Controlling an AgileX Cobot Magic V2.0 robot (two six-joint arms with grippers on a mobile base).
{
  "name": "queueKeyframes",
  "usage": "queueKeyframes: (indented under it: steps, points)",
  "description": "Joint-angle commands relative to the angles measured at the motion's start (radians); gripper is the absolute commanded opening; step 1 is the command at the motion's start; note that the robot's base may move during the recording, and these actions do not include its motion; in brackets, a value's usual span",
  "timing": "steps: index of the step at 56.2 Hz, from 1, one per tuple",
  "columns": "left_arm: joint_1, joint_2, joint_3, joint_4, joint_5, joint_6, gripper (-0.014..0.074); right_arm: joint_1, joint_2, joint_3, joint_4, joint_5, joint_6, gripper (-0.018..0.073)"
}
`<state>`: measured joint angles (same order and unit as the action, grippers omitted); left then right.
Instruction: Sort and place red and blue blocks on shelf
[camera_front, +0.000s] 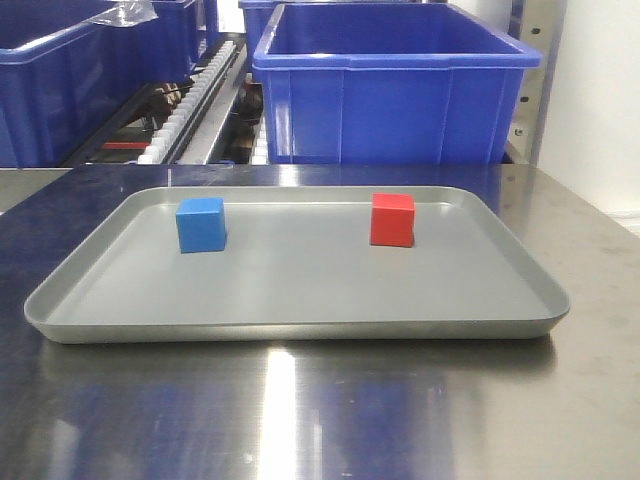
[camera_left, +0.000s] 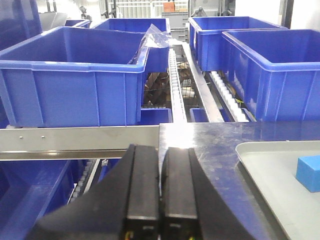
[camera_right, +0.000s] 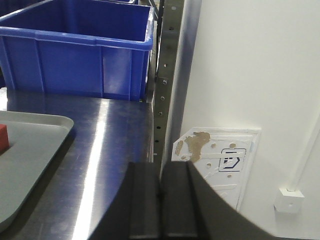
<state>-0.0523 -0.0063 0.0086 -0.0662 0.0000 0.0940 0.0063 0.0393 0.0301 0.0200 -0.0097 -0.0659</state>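
Observation:
A blue block sits on the left of a grey tray, and a red block sits on its right. Neither gripper shows in the front view. My left gripper is shut and empty, off the tray's left side; the blue block shows at the right edge of its view. My right gripper is shut and empty, off the tray's right side over the steel table; a sliver of the red block shows at the left edge of its view.
The tray rests on a steel table. Large blue bins stand on roller shelving behind the table, with more bins to the left. A perforated steel post and a white wall stand at the right.

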Motion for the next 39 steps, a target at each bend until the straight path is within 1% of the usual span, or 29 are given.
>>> queueKeyframes:
  steps: [1, 14, 19, 25, 29, 39]
  points:
    - [0.001, -0.017, 0.028, -0.009, -0.082, 0.001, 0.0080, 0.000, 0.009, 0.000, -0.010, -0.094, -0.007, 0.0057]
    - [0.001, -0.017, 0.028, -0.009, -0.082, 0.001, 0.0080, 0.000, 0.009, 0.000, -0.010, -0.094, -0.007, 0.0057]
    - [0.001, -0.017, 0.028, -0.009, -0.082, 0.001, 0.0080, 0.000, 0.009, -0.030, -0.020, -0.070, -0.010, 0.0057]
    - [0.001, -0.017, 0.028, -0.009, -0.082, 0.001, 0.0080, 0.000, 0.011, -0.105, -0.108, 0.002, -0.021, 0.0057]
    - [0.001, -0.017, 0.028, -0.009, -0.082, 0.001, 0.0080, 0.000, 0.026, -0.149, -0.150, 0.055, -0.021, 0.0057]
    - [0.001, -0.017, 0.028, -0.009, -0.082, 0.001, 0.0080, 0.000, 0.129, -0.233, -0.153, 0.081, -0.021, 0.0057]
